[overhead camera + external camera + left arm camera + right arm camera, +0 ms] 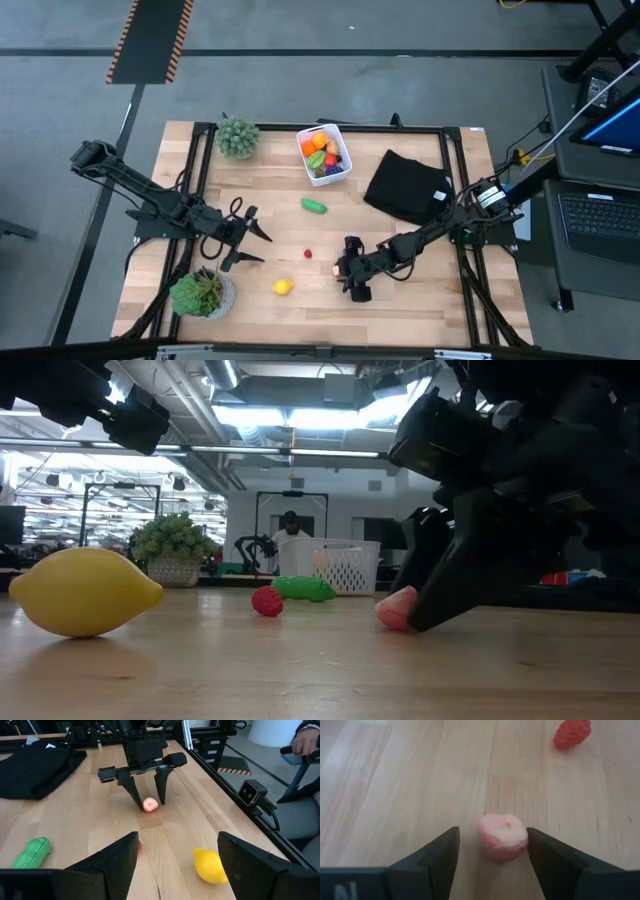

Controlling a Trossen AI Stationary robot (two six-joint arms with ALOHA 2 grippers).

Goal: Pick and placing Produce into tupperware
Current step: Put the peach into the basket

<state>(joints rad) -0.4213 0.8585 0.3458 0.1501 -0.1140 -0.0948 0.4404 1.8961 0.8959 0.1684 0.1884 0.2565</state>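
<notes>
A small pink piece of produce (502,837) lies on the wooden table. My right gripper (492,851) is open, tipped down toward the table, with one finger on either side of the pink piece (338,270). My left gripper (265,249) stands open above the table's left half, with nothing between its fingers. A yellow lemon (283,287), a small red berry (308,254) and a green vegetable (314,206) lie loose on the table. The white tupperware (300,150) stands at the far middle and holds several pieces of produce. My right gripper has its fingers on both sides of the pink piece, which rests on the table. One finger (545,855) stands very close to the piece's side (524,837). I cannot tell whether it touches.
A black folded cloth (408,187) lies at the far right. One potted plant (238,137) stands at the far left, another (203,293) at the near left corner. A black frame runs along the table's edges. Bare wood lies between the loose produce.
</notes>
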